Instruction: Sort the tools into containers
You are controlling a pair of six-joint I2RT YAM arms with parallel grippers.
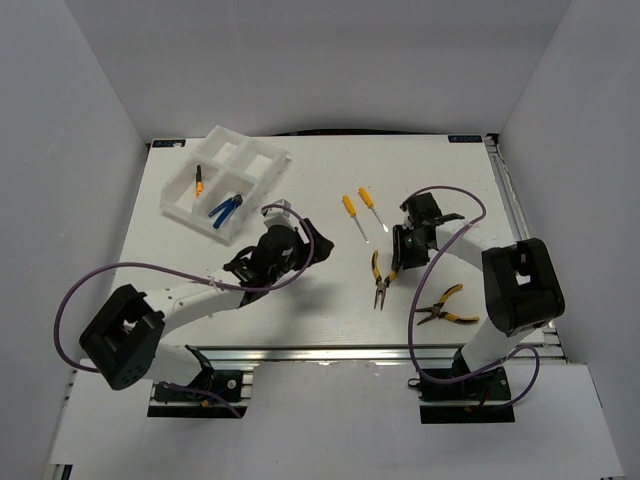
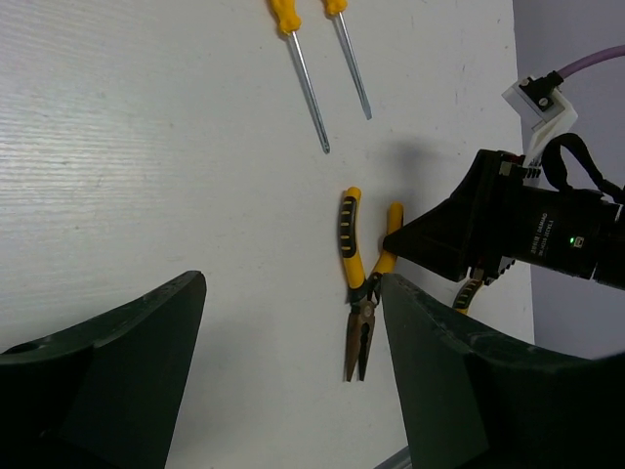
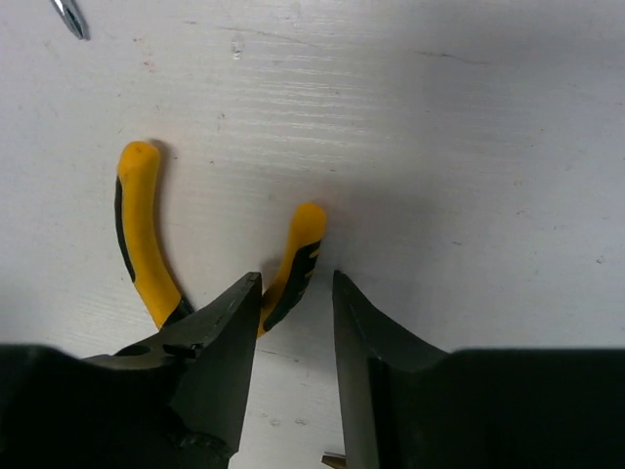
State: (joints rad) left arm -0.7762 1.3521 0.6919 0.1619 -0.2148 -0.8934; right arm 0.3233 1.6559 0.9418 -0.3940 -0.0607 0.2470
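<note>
Yellow-black long-nose pliers (image 1: 381, 283) lie on the table. My right gripper (image 1: 401, 257) is open, its jaws low over the table and straddling the pliers' right handle (image 3: 296, 256) without clamping it. In the right wrist view the gripper (image 3: 297, 283) shows a gap beside the handle. My left gripper (image 1: 280, 238) is wide open and empty, hovering left of the pliers (image 2: 357, 293). Two orange-yellow screwdrivers (image 1: 351, 212) (image 1: 371, 207) lie side by side further back. The white divided tray (image 1: 262, 153) at the back left holds blue-handled pliers (image 1: 225, 206) and a small orange-black tool (image 1: 199, 178).
A second pair of pliers with yellow-black handles (image 1: 441, 308) lies near the front right, beside the right arm. The right arm's purple cable (image 1: 440, 240) loops over that area. White walls close in the table on three sides.
</note>
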